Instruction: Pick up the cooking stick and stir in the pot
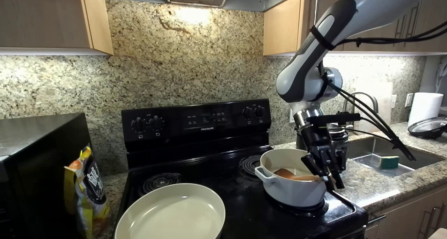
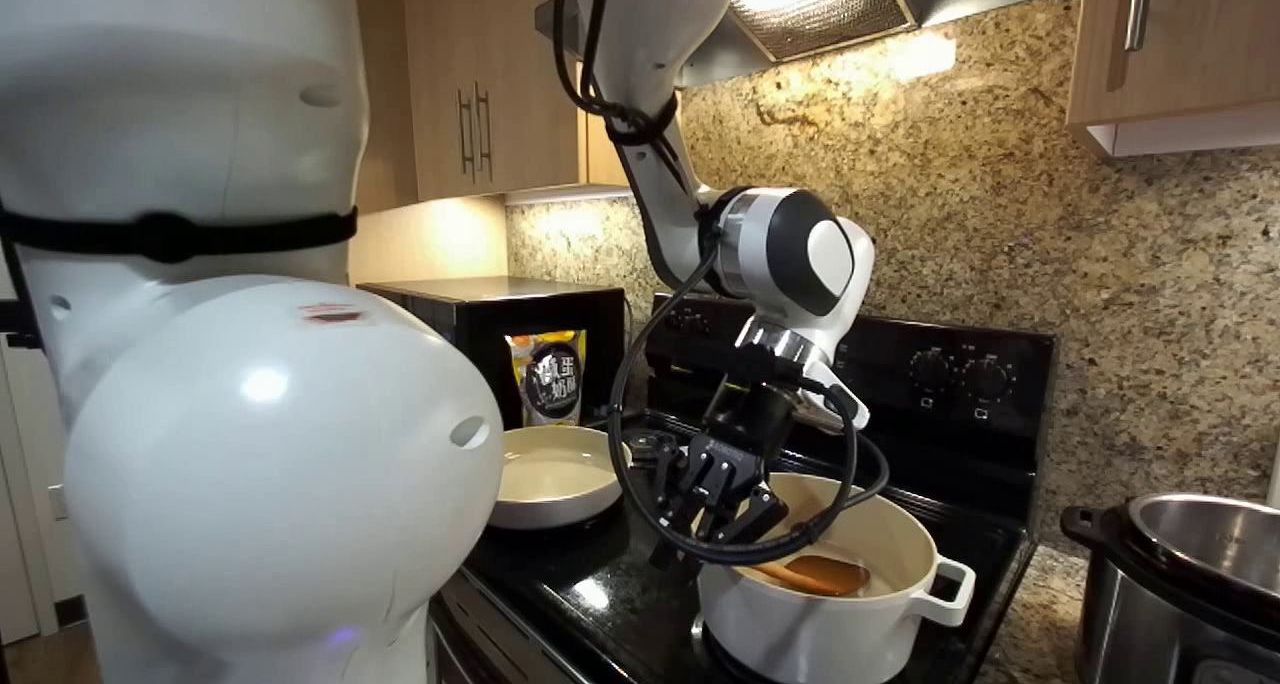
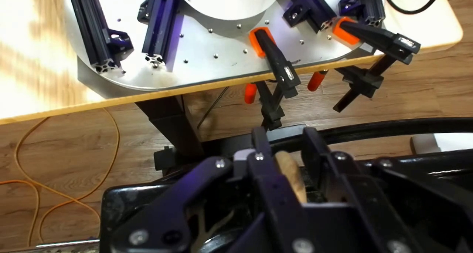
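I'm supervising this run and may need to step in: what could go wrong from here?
The cooking stick lies between the jaws of the gripper, but how firmly is unclear, so it may twist or slip. The gripper also sits near the rim of the pot, so a wide stirring sweep could bump it. In an exterior view, a black cable loops in front of the pot and might snag.

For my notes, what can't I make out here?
Whether the hand grips the cooking stick: hand covers contact in both exterior views, blurred in wrist view.
Pot: near wall partly hides its floor, both exterior views.
Large dish: cut off by frame's bottom edge in an exterior view.
Control panel: button labels too small in an exterior view.
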Action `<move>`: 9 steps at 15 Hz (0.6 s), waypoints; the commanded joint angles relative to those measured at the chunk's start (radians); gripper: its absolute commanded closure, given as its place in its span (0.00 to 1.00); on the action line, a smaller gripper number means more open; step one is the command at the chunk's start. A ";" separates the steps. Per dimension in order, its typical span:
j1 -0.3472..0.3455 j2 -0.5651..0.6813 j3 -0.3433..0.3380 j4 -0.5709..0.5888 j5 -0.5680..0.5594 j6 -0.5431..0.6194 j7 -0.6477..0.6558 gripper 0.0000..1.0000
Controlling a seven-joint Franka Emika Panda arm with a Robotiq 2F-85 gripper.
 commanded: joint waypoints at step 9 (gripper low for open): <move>-0.010 -0.050 -0.001 0.001 -0.013 -0.003 0.005 0.93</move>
